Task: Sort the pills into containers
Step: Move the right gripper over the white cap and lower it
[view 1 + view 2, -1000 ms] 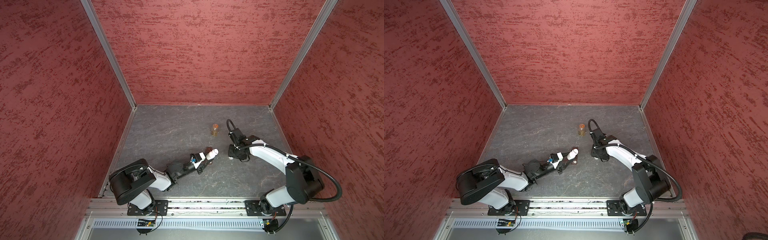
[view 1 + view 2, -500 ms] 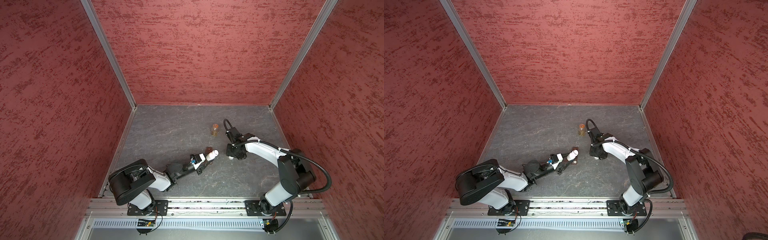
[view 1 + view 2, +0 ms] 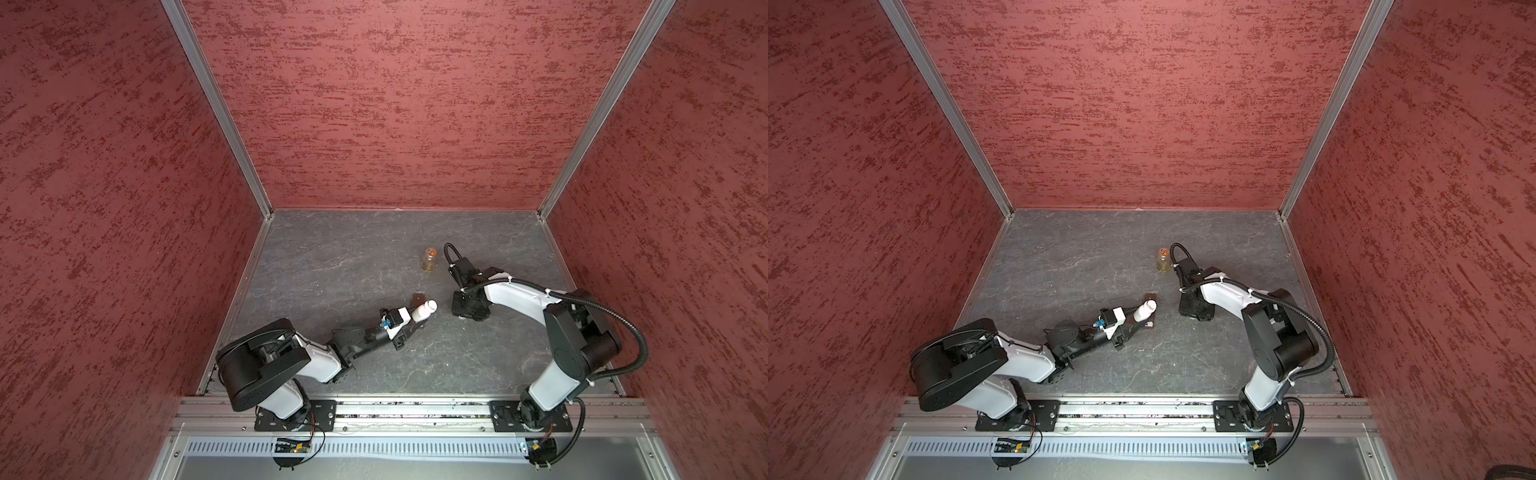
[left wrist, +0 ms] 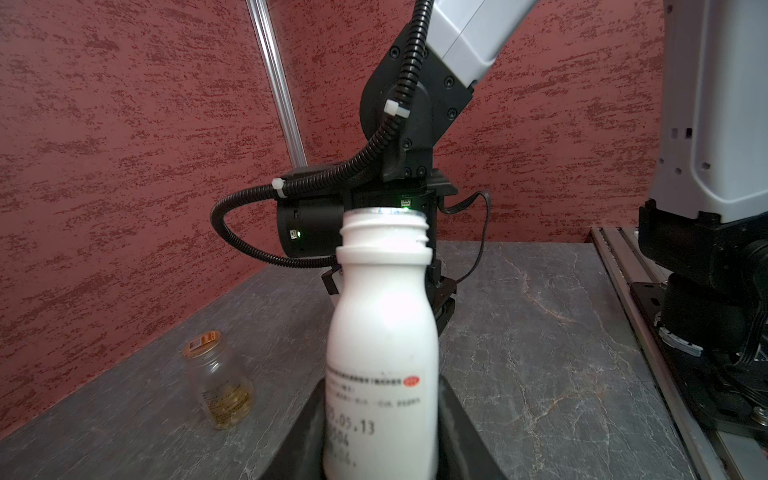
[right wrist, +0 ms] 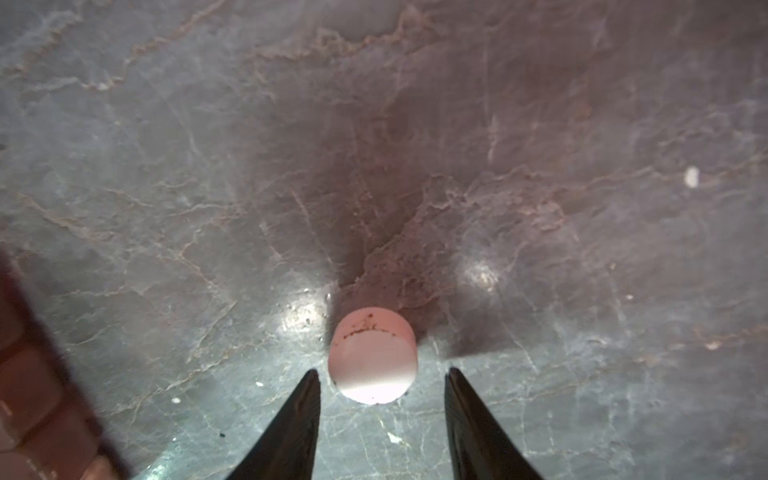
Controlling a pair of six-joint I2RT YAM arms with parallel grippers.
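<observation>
My left gripper (image 4: 382, 380) is shut on a white bottle (image 4: 382, 332) with no cap, held tilted well above the table (image 3: 424, 309) (image 3: 1144, 311). Under the bottle lies the dark-brown strip of containers (image 3: 1150, 297), mostly hidden by it; its end shows in the right wrist view (image 5: 37, 395). My right gripper (image 5: 380, 372) points down at the table, open, with a white round cap (image 5: 372, 355) lying just beyond its fingertips and touching neither. In both top views that gripper (image 3: 467, 307) (image 3: 1196, 309) is to the right of the bottle. One small white pill-like speck (image 5: 691, 176) lies on the table.
A clear amber bottle (image 3: 429, 259) (image 3: 1163, 261) (image 4: 218, 378) with an orange cap and yellowish contents stands behind the strip, close to my right wrist. Red walls close in the grey stone table (image 3: 353, 257) on three sides; a metal rail (image 3: 415, 409) runs along the front.
My right wrist has shifted slightly left and lower over the white cap, its elbow swinging with it, and its jaws have narrowed a little. The left arm and bottle have not moved.
</observation>
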